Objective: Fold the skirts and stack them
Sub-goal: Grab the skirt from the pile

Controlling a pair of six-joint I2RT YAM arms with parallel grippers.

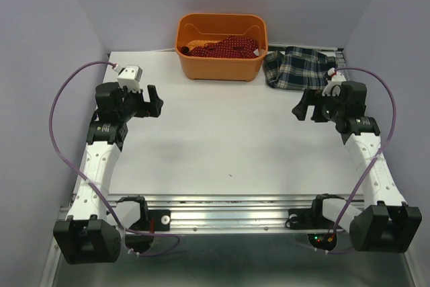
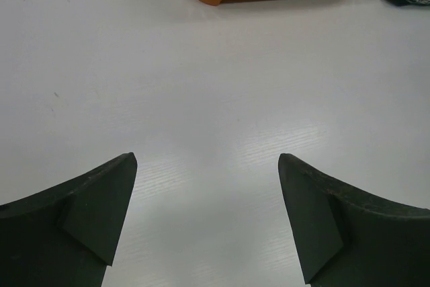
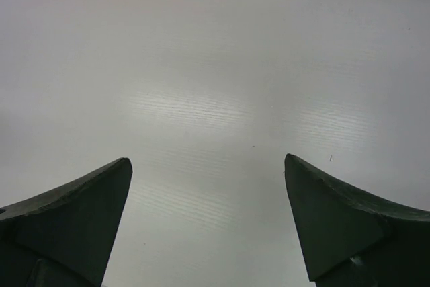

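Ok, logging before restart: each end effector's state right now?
Left end effector: open, holding nothing.
Right end effector: open, holding nothing.

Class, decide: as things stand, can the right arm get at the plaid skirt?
Probably yes: the plaid skirt lies just beyond the open right end effector, with nothing between them.

**Top external view:** fixed high behind the arm bases, looking down and forward across the whole table (image 1: 222, 146). It takes in the orange bin (image 1: 220, 48) and the plaid skirt (image 1: 295, 68) at the far edge.

**Left wrist view:** low and close over the tabletop, facing forward through the left gripper (image 2: 207, 157) toward the bin's base and a corner of the plaid skirt.

**Right wrist view:** equally low, looking through the right gripper (image 3: 207, 158). The thin strip along its top edge is probably that same plaid skirt.
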